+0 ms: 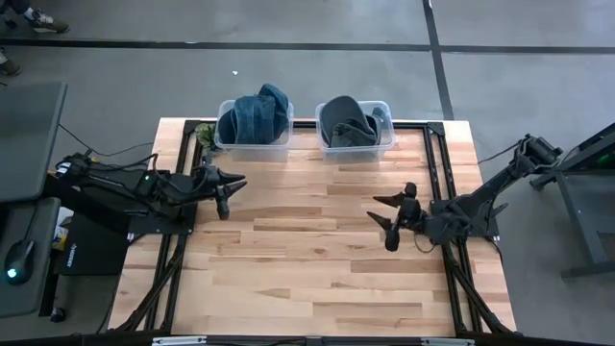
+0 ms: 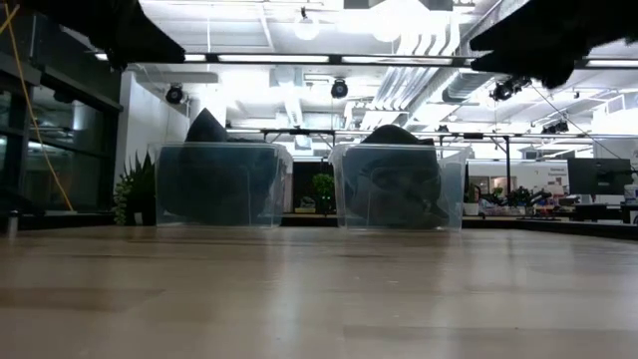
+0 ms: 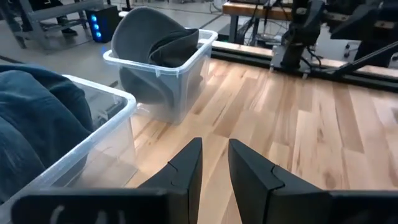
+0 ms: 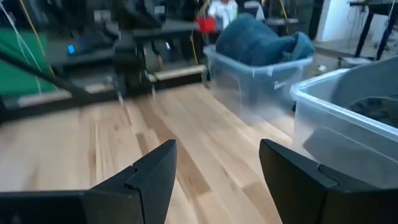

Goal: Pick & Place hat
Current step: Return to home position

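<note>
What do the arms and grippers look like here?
Both the left arm and right arm are dark, built of jointed links. The left gripper and right gripper each carry two dark, angular fingers tapering toward the tips. Black cables trail by the left arm's base. No markings are readable.

Far edge of table (image 1: pixel 307 269): L bin (image 1: pixel 253 150) w/ caps (image 1: pixel 258 113) inside, beside R bin (image 1: pixel 356 151) w/ more caps (image 1: pixel 346 120)
</note>
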